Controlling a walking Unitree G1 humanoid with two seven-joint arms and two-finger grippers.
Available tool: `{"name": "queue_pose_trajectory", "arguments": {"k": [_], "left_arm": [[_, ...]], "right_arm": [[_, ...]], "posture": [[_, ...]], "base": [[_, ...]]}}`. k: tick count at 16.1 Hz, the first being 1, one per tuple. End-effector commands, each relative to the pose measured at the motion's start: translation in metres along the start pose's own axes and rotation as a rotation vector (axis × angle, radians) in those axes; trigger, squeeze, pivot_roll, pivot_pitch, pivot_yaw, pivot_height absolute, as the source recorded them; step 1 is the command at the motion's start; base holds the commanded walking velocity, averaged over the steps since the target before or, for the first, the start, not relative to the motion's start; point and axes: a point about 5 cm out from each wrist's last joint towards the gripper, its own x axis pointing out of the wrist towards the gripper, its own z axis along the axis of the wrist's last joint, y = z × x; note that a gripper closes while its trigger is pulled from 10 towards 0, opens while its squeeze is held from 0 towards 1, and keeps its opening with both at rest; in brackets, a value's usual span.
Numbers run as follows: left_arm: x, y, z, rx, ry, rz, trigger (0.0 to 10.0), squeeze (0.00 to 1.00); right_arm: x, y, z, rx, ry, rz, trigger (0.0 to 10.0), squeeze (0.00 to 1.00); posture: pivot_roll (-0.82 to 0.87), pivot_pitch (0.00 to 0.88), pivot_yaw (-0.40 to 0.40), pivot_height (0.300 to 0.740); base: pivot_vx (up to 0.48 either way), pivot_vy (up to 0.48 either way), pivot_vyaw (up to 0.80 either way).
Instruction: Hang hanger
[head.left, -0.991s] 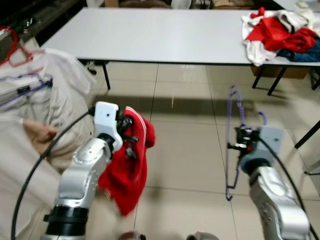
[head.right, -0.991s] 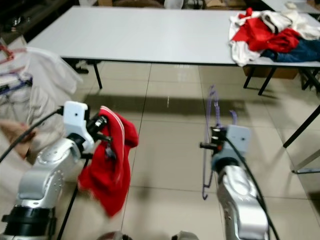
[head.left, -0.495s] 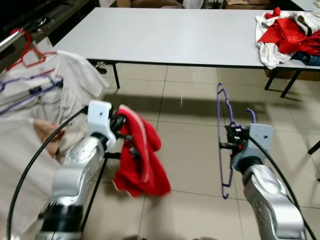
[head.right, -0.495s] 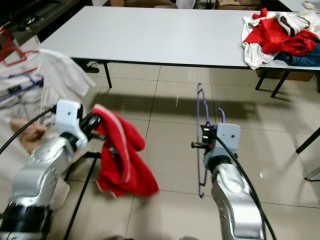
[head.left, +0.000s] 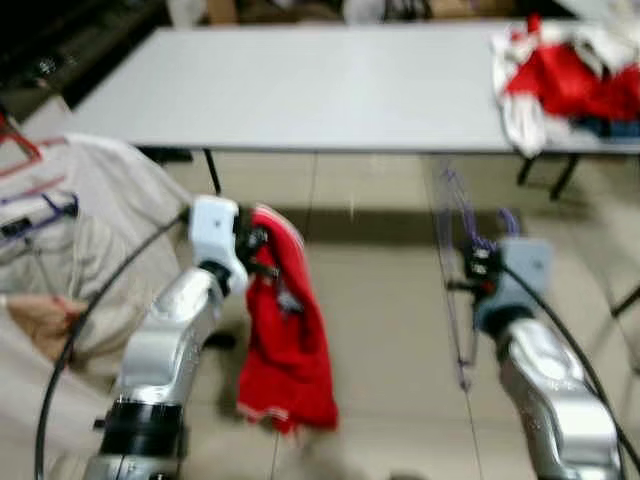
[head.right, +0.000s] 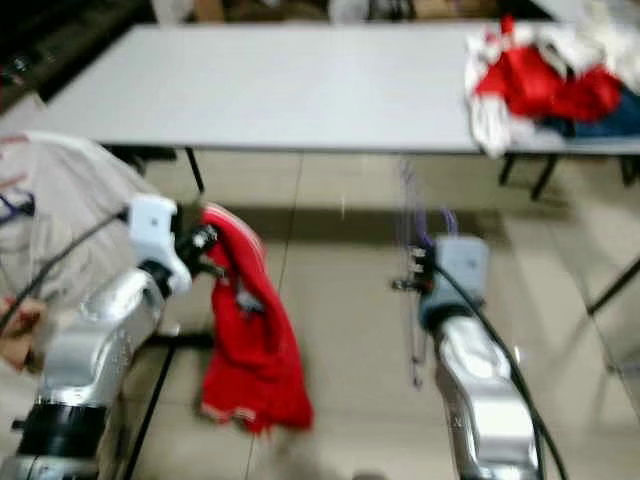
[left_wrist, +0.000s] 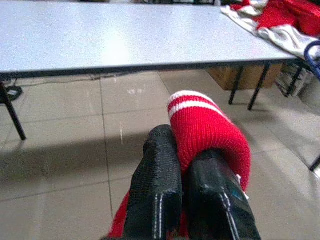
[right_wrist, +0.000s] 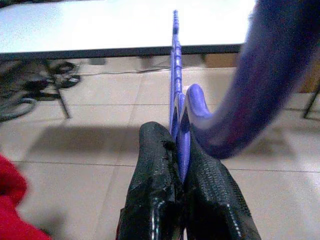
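Between right gripper (right_wrist: 179, 150) fingers: purple hanger (right_wrist: 175, 85).

Long grey table (head.left: 330, 90) on black legs; beige tiled floor (head.left: 380, 300).

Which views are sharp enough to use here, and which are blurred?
Both eye views are motion-blurred, smearing the purple hanger and the clothes pile. The left wrist view is sharp on the red garment. In the right wrist view the fingers are crisp, but the hanger's near hook is a defocused blur.
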Motion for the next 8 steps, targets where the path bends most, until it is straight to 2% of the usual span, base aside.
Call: {"name": "queue_pose_trajectory", "arguments": {"k": [1,8], "left_arm": [[-0.0036,0.0126,0.0094,0.025,-0.040,0.042,10.0,0.00],[0.0016,0.0113,0.0119,0.030,-0.048,0.031,10.0,0.00]], "right_arm": [[0.0003,0.0100,0.0023,0.007,-0.017,0.038,10.0,0.00],[0.0010,0.0099,0.0031,0.015,-0.025,0.029,10.0,0.00]], "posture": [[-0.06,0.019,0.073,0.740],[-0.06,0.018,0.077,0.740]], "base": [[0.352,0.000,0.00],[0.349,0.000,0.00]]}}
